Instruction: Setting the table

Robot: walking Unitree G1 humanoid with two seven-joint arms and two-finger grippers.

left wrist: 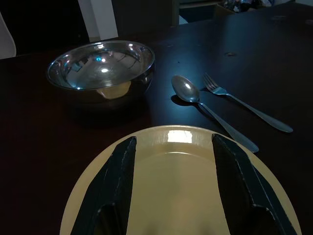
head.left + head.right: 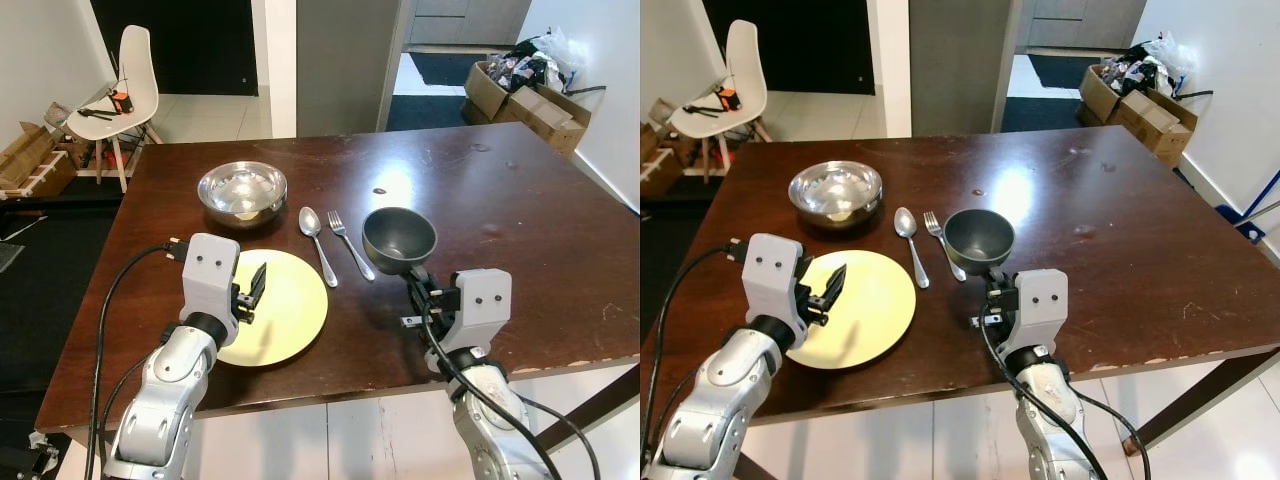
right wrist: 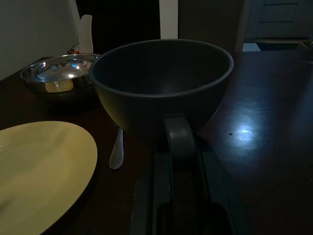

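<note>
On the dark brown wooden desk (image 2: pixel 520 210) the right gripper (image 2: pixel 413 284) has its black fingers (image 3: pixel 182 147) pinching the handle of a dark grey round cup (image 2: pixel 399 238), which is held up above the desk, just right of a silver fork (image 2: pixel 349 243). A silver spoon (image 2: pixel 317 240) lies beside the fork on its left, the two roughly parallel. The left gripper (image 2: pixel 252 292) hovers over a round pale yellow plate (image 2: pixel 290 300) at the front left of the desk, its fingers (image 1: pixel 115 188) spread apart with nothing between them. Behind the plate stands a shiny steel bowl (image 2: pixel 242 192) with nothing inside. A white plastic chair (image 2: pixel 125 85) stands beyond the desk's far left corner.
</note>
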